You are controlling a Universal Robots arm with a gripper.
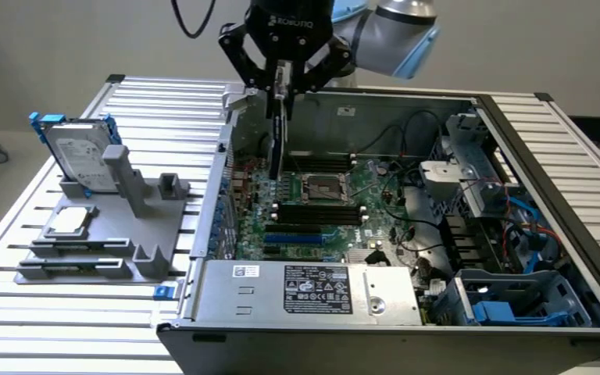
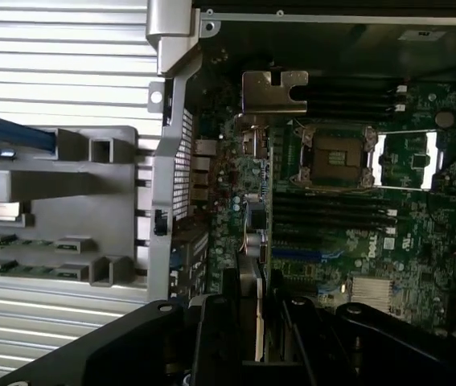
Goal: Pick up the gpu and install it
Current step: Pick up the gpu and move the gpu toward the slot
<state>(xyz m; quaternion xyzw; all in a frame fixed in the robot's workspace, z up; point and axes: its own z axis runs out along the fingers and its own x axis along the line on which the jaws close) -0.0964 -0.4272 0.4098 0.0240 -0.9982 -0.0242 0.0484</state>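
The gpu (image 1: 277, 148) hangs edge-on and upright, a thin dark card, over the left part of the motherboard (image 1: 326, 207) inside the open computer case. My gripper (image 1: 282, 92) is shut on its upper edge, one black finger on each side. In the wrist view the gpu (image 2: 253, 241) runs away from the gripper (image 2: 252, 326), and its silver end bracket (image 2: 274, 90) shows at the far end near the case's rear wall. The card's lower edge is above the board, near the blue slot (image 1: 290, 234); I cannot tell whether they touch.
A grey fixture (image 1: 123, 226) at the exterior view's left holds a silver hard drive with blue rails (image 1: 76, 152) and a small square processor chip (image 1: 71, 221). Inside the case are the processor socket (image 1: 321, 187), the power supply (image 1: 311, 289), cables and blue drive bays (image 1: 508, 301).
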